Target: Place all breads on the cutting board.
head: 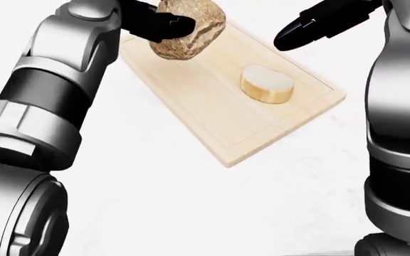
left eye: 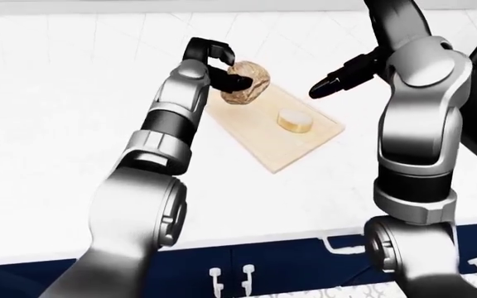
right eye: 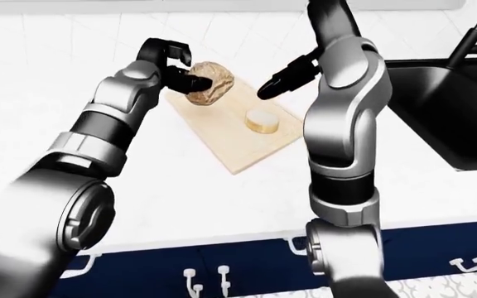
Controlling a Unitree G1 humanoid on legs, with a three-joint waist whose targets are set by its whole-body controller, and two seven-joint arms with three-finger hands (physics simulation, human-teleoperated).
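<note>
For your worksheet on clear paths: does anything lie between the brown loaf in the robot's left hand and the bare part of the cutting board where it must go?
Nothing visible does. The left hand holds the brown loaf over the cutting board. The pale bread lies further right; the right hand is off to the right.

**A:** Where is everything, starting from the fingers?

**B:** The left hand [head: 155, 24] has its fingers closed round a bread loaf [head: 188, 28], held over the upper left end of the cutting board [head: 226, 114] in the head view. Down and to the right of those fingers, a round bread slice [head: 267, 83] lies on the board.

**A:** And the other hand?

**B:** The right hand [head: 317, 22] hangs up and right of the slice, apart from it. The board rests on the counter [head: 155, 197]; a sink [right eye: 446, 112] lies further right.
</note>
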